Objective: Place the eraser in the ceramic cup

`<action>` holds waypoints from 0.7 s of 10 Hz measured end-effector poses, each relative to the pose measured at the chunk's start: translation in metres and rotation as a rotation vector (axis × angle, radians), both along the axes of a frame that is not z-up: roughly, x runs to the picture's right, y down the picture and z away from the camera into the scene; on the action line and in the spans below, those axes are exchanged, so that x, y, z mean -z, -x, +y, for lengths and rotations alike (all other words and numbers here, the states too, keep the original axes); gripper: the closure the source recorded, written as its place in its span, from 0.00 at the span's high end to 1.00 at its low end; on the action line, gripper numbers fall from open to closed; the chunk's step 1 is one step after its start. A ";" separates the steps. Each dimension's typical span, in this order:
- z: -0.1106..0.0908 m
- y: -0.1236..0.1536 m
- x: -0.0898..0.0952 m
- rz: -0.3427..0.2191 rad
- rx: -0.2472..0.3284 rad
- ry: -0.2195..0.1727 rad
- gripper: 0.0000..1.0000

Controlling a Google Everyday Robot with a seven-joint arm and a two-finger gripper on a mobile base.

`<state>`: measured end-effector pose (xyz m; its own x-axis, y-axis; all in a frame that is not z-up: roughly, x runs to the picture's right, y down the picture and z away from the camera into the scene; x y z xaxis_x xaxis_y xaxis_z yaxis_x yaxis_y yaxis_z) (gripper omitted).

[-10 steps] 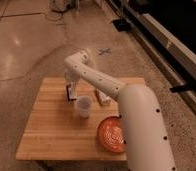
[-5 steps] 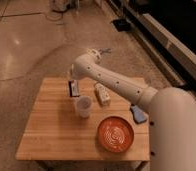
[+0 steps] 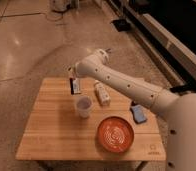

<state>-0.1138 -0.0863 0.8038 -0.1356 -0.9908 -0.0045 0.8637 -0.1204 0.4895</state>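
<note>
The gripper (image 3: 72, 80) is mostly hidden behind the arm's wrist, so how its closed jaws meet the eraser (image 3: 74, 86) below them is too blurred to tell; contact cannot be confirmed. The eraser's markings are too small to read. Just below the jaws, the ceramic cup (image 3: 83, 106) shows an interior too blurred to make out. The arm (image 3: 131, 87) is cut off by the right edge.
</note>
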 end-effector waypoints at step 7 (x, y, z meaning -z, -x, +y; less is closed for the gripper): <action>0.035 -0.035 0.019 -0.035 -0.066 -0.028 0.00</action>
